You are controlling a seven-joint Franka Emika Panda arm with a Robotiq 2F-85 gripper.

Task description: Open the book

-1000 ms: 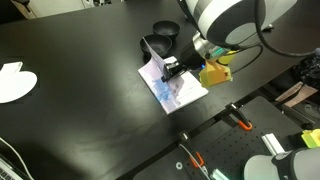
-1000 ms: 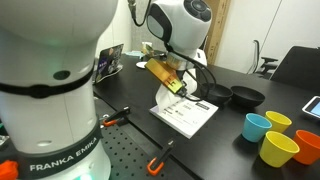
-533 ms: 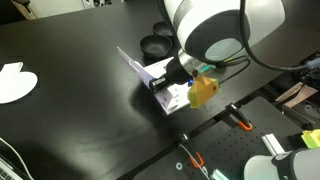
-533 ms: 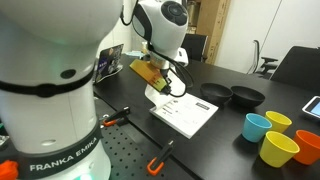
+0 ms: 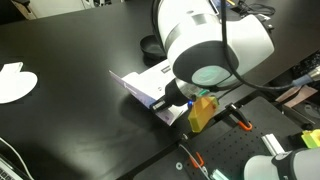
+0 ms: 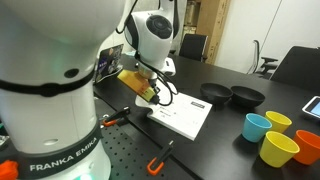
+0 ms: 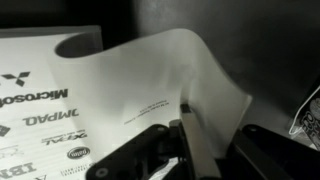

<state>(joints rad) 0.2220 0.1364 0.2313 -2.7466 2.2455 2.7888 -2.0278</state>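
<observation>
Black table (image 5: 70, 120), bearing a white flat shape (image 5: 12, 82) at its far left. At the centre lies the book (image 5: 145, 82), its block of pages flat on the table and its cover (image 7: 150, 80) raised and bowed into an arch beside the printed page. Just to the right, the gripper (image 5: 170, 98) is clenched on the free edge of the cover; the wrist view shows the sheet pinched between its fingers. Bowls (image 6: 236, 95) stand close behind the book, and coloured cups (image 6: 258, 126) well apart to the right. Judged progress: about half. The cover is lifted clear and carried over the spine, but not yet laid flat and released.
</observation>
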